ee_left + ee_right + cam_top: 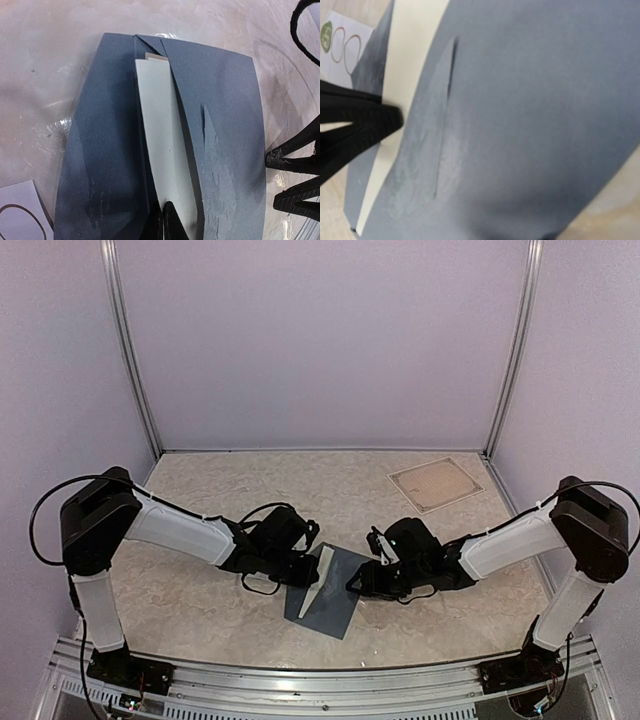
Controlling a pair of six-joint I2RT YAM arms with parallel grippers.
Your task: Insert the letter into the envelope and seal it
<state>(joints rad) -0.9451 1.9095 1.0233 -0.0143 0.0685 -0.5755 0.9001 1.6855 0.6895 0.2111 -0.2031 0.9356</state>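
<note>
Envelope [335,605] is laid flat on the worktop [220,490], centred between the two arms, near the front edge. Long axis is run near-to-far and skewed slightly, with the far end toward the right arm and the near end toward the left arm. Which way the flap points cannot be told.

Letter [162,140] is seen as a pale strip along the same axis, between two dark panels of the envelope. Its near end is tucked under the dark paper and its far end is exposed.

Left claw [165,222] is closed, fingers together, and set at the edge of the letter, about midway along it.

Right claw [272,180] is seen from the left wrist with fingers apart and worktop visible between them. Its tips are set against the envelope's long edge on the right-arm side. A grip on that edge cannot be confirmed. The right panel is creased and bulged upward.

Sticker strip [20,215] is placed just beside the envelope on the left-arm side.
</note>
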